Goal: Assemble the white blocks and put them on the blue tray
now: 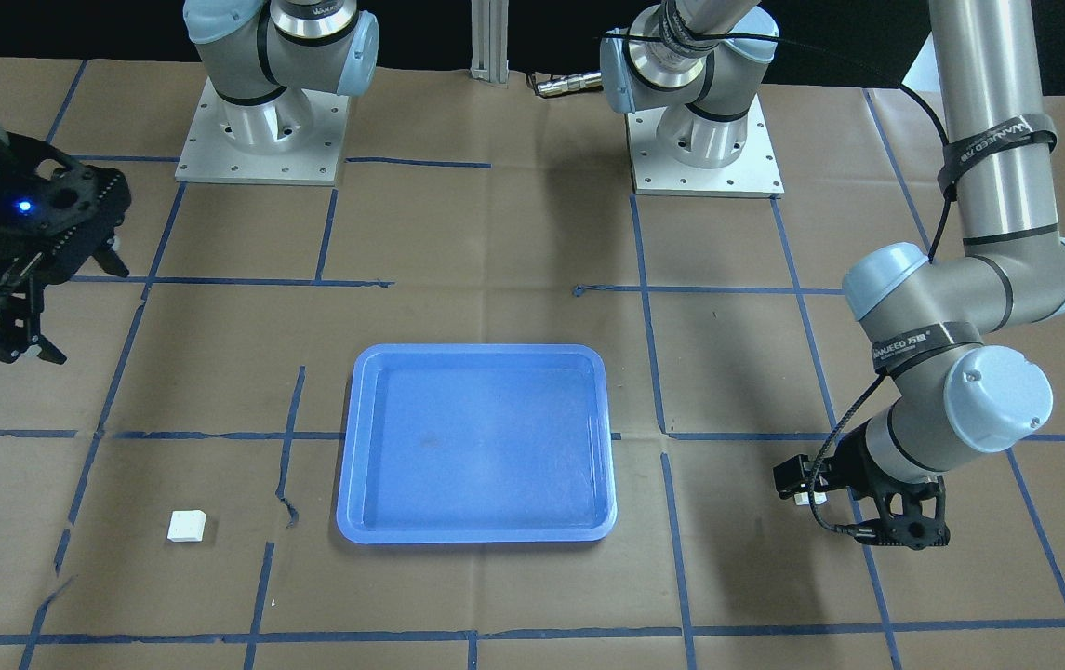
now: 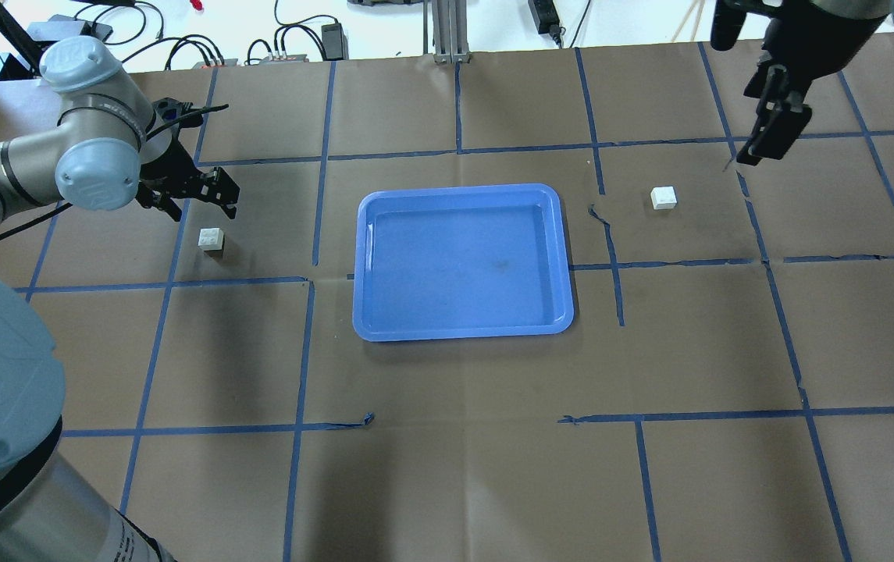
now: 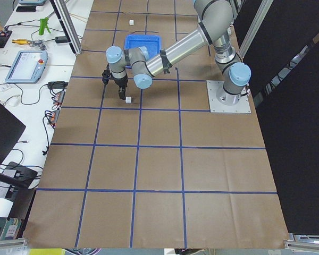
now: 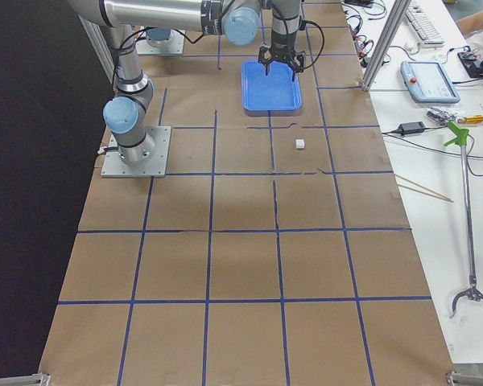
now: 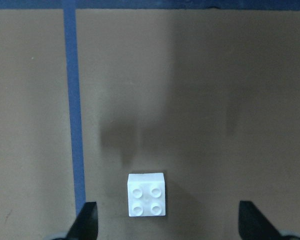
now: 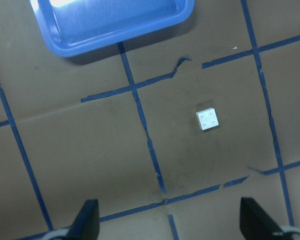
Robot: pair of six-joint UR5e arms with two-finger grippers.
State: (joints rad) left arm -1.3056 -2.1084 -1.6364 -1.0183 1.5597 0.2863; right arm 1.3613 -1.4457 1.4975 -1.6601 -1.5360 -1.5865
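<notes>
One white block (image 2: 211, 239) lies on the table left of the blue tray (image 2: 462, 257). My left gripper (image 2: 204, 209) hovers open just above it. In the left wrist view the block (image 5: 147, 195) sits between the two fingertips (image 5: 87, 220), nearer the left one, with nothing gripped. The other white block (image 2: 663, 197) lies right of the tray. My right gripper (image 2: 759, 152) hangs open and empty, high and nearly over the block. In the right wrist view this block (image 6: 208, 119) is small and far below, with the tray's corner (image 6: 110, 25) at the top.
The table is covered in brown paper with a grid of blue tape (image 2: 458, 148). The two arm bases (image 1: 262, 130) stand at the robot's edge. A bench with tools and a tablet (image 4: 431, 80) runs along the far side.
</notes>
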